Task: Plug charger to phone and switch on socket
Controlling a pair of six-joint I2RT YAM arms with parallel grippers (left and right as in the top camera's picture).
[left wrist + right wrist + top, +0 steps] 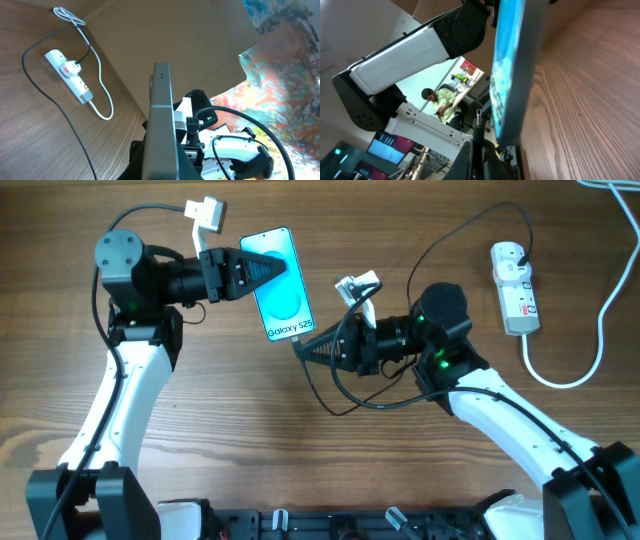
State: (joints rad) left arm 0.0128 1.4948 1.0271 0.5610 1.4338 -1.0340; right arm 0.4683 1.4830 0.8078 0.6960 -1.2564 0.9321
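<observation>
The phone (281, 290) with its cyan screen and "Galaxy S25" band is held off the table by my left gripper (256, 271), shut on its upper end. In the left wrist view the phone (162, 130) shows edge-on between the fingers. My right gripper (308, 348) is shut on the charger's connector (478, 125), whose tip sits just below the phone's lower end (512, 75), slightly apart from it. The black cable (345, 395) loops back under the right arm. The socket (514, 287) lies at the far right with a white plug in it.
A thick white cord (590, 350) runs from the socket toward the back right edge. The black cable (455, 230) arcs from the socket's plug toward the right arm. The socket also shows in the left wrist view (70, 77). Bare wooden table lies in front.
</observation>
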